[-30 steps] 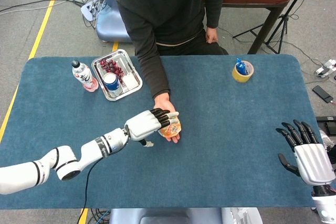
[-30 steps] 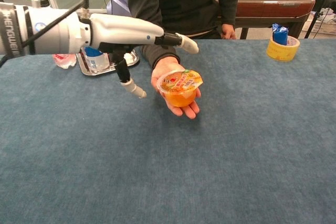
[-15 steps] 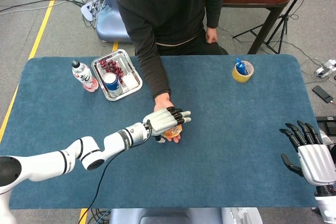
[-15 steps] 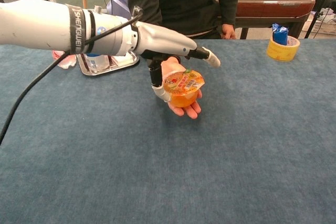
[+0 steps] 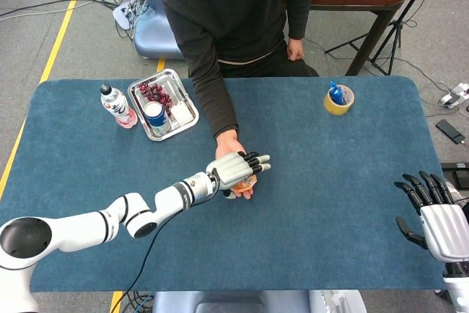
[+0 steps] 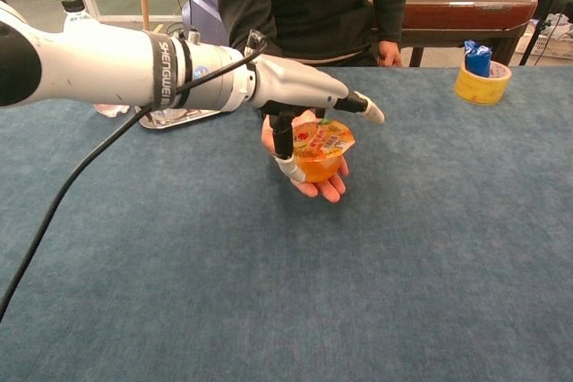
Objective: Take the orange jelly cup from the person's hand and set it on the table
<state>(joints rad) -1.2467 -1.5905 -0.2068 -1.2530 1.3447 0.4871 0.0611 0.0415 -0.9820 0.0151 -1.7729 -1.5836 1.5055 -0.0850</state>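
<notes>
The orange jelly cup [image 6: 320,151] sits on the person's upturned palm [image 6: 315,187] above the middle of the table. My left hand [image 6: 300,91] reaches over it, fingers stretched flat above the lid and the thumb hanging down against the cup's left side. The fingers are not closed around it. In the head view my left hand [image 5: 236,168] covers nearly all of the cup [image 5: 248,181]; only an orange sliver shows. My right hand [image 5: 438,216] hovers at the table's right edge, fingers spread, holding nothing.
A steel tray [image 5: 192,118] with a can and red fruit stands at the back left, a small bottle [image 5: 117,105] beside it. A yellow tape roll [image 5: 338,100] holding a blue item sits at the back right. The person stands at the far edge.
My left hand has slid further right over the cup, and its thumb has come down beside the cup. The cup now tilts a little. My right hand drifted slightly toward me.
</notes>
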